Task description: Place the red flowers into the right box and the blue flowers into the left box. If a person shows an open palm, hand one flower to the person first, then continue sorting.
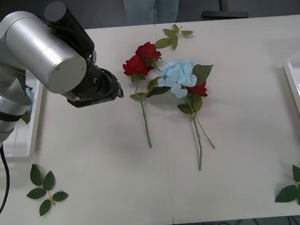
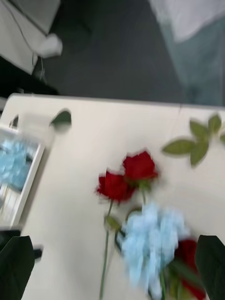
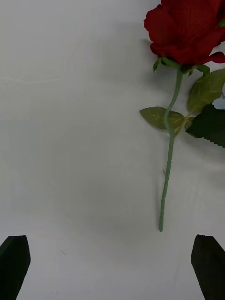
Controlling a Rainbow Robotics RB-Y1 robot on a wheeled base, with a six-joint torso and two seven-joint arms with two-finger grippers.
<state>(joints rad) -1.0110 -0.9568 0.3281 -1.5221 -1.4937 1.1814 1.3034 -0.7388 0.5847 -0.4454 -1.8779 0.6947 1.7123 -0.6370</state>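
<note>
1. Counted three red flowers (image 1: 141, 59) on the table (image 1: 92, 162): two side by side, a third half hidden under the single blue flower (image 1: 178, 77) mid-table.
2. Deep-red blooms, thin green stems; pale fluffy blue head, big leaves.
3. Left box (image 1: 27, 138) at left edge, right box (image 1: 296, 93) at right edge.
4. Left gripper (image 3: 112, 262) spread wide, empty, above table beside a rose stem.
5. Right gripper (image 2: 115, 267) spread too, hovering.

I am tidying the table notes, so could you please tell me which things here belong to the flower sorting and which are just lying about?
Belonging to the job:
- red flowers, three roses mid-table
- blue flower, lying among them
- left box, already holding blue blooms
- right box
- left tool, open, above the table beside a rose stem

Just lying about:
- loose leaf sprigs, at four spots around the table
</note>
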